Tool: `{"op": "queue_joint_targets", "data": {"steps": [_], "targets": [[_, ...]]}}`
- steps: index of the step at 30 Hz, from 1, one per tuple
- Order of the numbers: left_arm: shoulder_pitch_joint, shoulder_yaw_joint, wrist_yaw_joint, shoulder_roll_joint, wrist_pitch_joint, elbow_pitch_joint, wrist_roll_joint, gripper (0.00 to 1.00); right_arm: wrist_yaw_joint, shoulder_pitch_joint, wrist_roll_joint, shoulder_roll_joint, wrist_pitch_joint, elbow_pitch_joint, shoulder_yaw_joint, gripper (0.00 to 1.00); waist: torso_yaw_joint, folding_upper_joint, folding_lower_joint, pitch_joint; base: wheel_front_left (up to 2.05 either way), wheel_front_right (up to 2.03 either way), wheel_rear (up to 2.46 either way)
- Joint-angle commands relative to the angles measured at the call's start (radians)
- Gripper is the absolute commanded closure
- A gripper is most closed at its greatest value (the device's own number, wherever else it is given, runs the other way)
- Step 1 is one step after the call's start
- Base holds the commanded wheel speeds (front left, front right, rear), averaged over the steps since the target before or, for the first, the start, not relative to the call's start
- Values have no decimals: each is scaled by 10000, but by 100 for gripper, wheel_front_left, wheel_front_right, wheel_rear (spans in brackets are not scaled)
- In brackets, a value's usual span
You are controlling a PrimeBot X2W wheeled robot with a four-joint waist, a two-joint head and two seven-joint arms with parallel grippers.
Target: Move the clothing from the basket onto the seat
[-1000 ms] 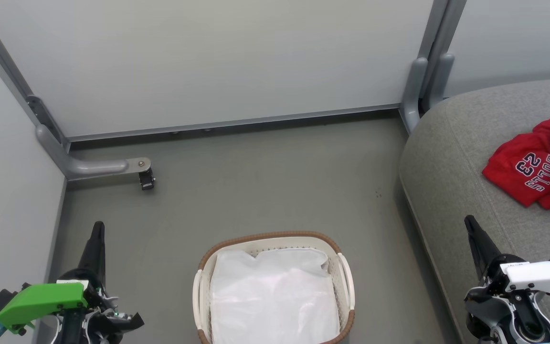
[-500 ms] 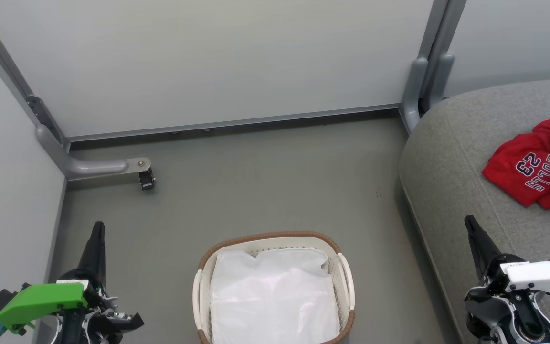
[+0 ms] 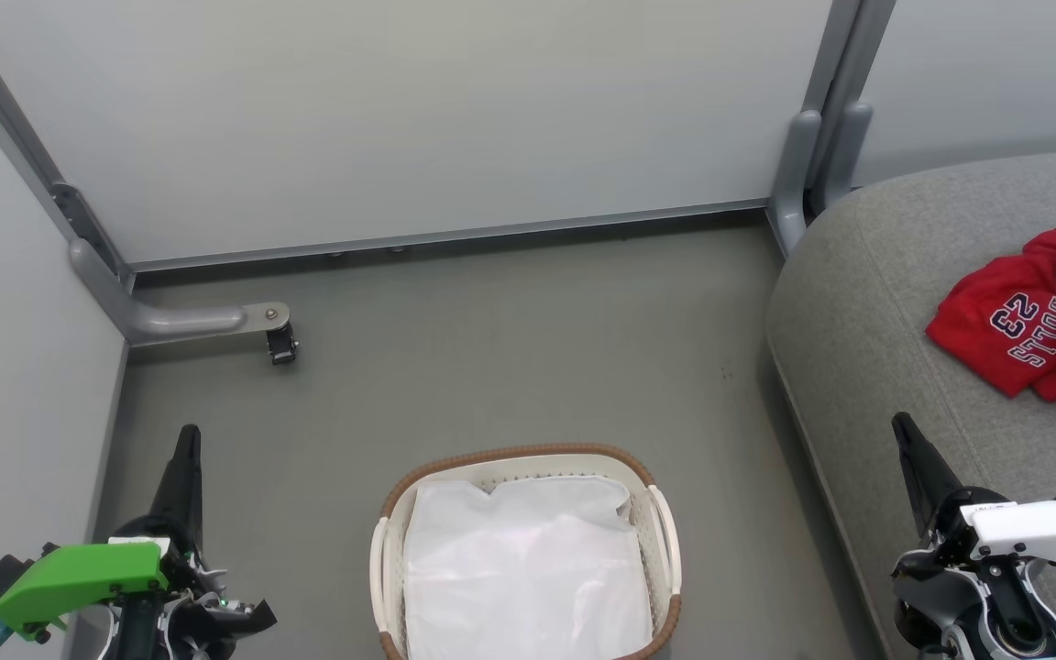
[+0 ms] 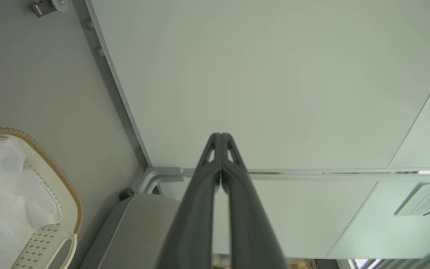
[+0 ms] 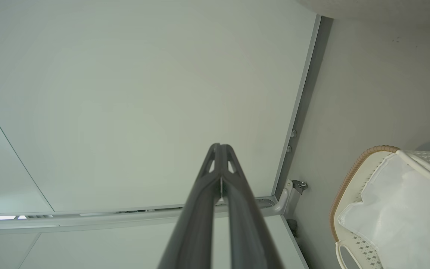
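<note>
A staged test bay rather than a lived-in home — pale partition panels (image 3: pixel 418 119) in grey metal frames, one foot (image 3: pixel 207 321) ending in a small castor, close in a bare grey floor (image 3: pixel 510 348). Home props sit inside it: a grey upholstered seat (image 3: pixel 858 321) bearing red sports clothing (image 3: pixel 995 330), and a laundry basket (image 3: pixel 519 452) on the floor.

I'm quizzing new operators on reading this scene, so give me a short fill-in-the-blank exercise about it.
1. The red jersey bears the number ____.
2. The basket stands on the ____.
3. The left gripper and right gripper are both ____, holding nothing.
Missing words: 23; floor; shut.
</note>
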Motion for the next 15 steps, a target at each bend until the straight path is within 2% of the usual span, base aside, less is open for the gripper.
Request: {"op": "queue_joint_targets", "data": {"steps": [1, 15], "targets": [[-87, 17, -60, 65, 32, -15, -32, 100, 0, -67, 39, -59, 15, -41, -20, 100, 0, 0, 0, 0, 0, 0, 0], [-87, 17, -60, 66, 32, -16, -31, 100, 0, -66, 39, -59, 14, -41, -19, 100, 0, 0, 0, 0, 0, 0, 0]]}}
